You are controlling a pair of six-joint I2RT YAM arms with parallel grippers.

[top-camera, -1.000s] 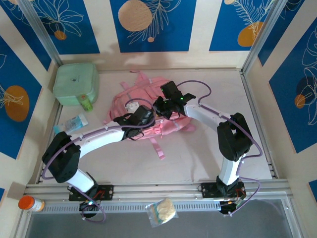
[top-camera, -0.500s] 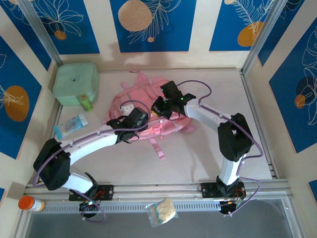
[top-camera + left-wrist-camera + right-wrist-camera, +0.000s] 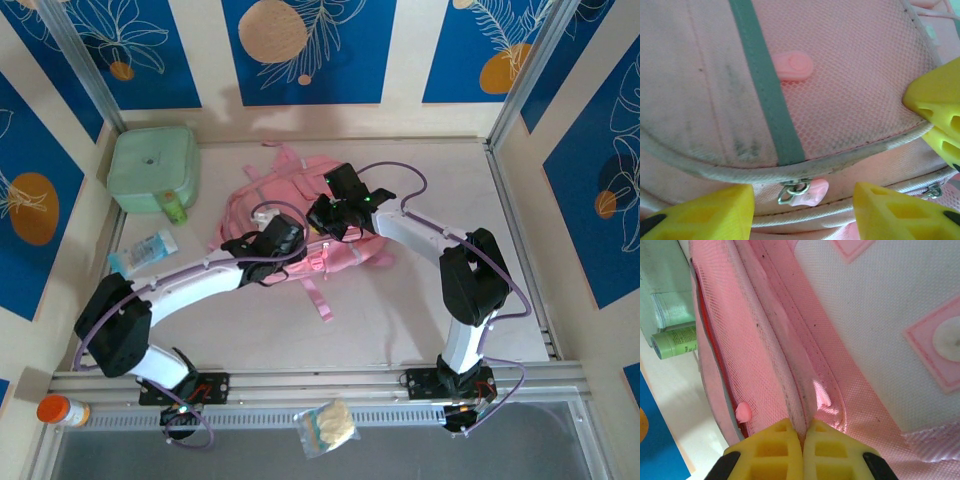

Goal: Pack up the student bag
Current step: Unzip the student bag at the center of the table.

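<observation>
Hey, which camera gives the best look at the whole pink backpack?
Top external: nearly the whole student bag shows, lying on the table. Left wrist gives a close patch, its mesh pocket and a zip pull; right wrist, a seam pinched in the right gripper's jaws.

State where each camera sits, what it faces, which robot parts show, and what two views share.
Top external: above and behind the bases, looking down at the left arm and right arm over the bag.
Left wrist: on the left arm, facing a zip pull; left gripper jaws apart astride it.
Right wrist: on the right arm, facing a bag seam; right gripper jaws shut on it.
Shared: the green tube, in top and right wrist.
</observation>
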